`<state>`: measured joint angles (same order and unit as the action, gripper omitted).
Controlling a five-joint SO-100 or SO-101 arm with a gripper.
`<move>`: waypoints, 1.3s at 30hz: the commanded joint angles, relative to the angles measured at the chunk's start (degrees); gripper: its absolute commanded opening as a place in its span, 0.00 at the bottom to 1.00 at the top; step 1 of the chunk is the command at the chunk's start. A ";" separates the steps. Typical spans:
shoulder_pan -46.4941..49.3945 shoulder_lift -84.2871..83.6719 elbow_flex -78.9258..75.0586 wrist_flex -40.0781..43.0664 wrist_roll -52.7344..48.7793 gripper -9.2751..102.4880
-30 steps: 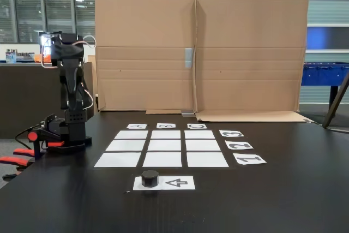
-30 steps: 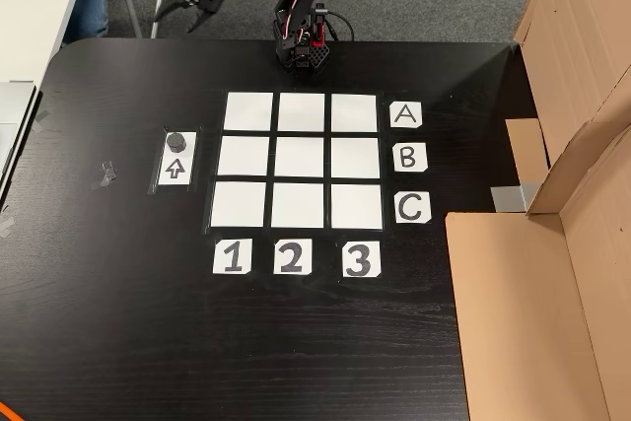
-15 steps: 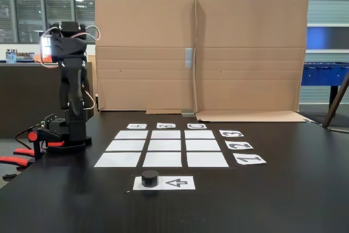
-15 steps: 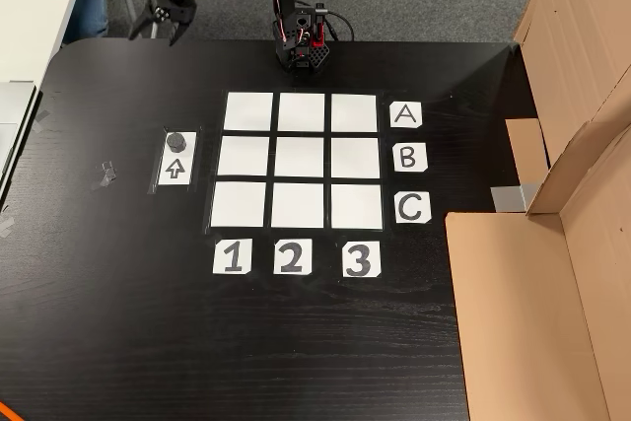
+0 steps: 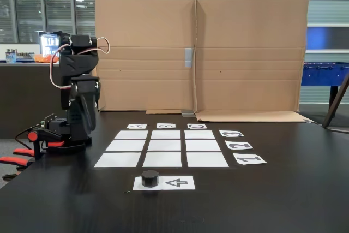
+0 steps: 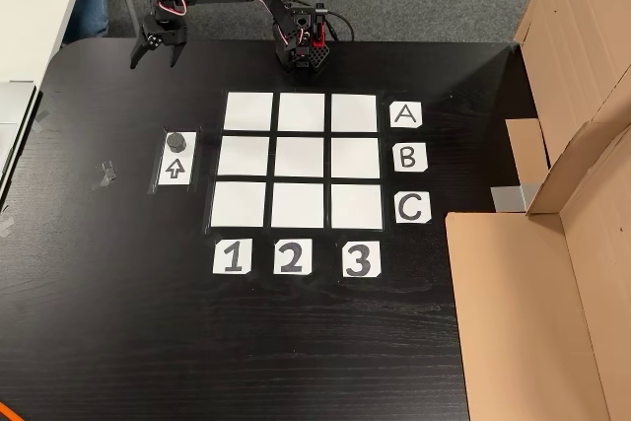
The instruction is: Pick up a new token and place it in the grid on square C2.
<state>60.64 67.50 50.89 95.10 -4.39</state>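
The token, a small black puck, sits on the far end of the white arrow sheet; the low fixed view has the token near the table's front. The grid of nine white cells lies beside it, all cells bare. Square C2 is the middle cell of the row labelled C, and square C2 shows in the low view too. My gripper hangs open and empty over the table's far edge, well beyond the token. The arm stands at the left.
Letter labels and number labels edge the grid. Cardboard walls stand along the right side in the high view. The arm's base is clamped at the far edge. A tape scrap lies left of the arrow sheet.
The arm has swung out from its folded pose. In the high view the gripper has moved left and down over the table's far edge, closer to the token. The token has not moved.
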 commanded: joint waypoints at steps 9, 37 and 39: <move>-3.16 -11.51 -13.54 2.20 0.35 0.44; -14.33 -31.03 -28.74 1.58 2.11 0.46; -14.94 -31.90 -29.53 1.58 2.37 0.47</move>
<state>46.85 35.51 24.35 96.86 -2.64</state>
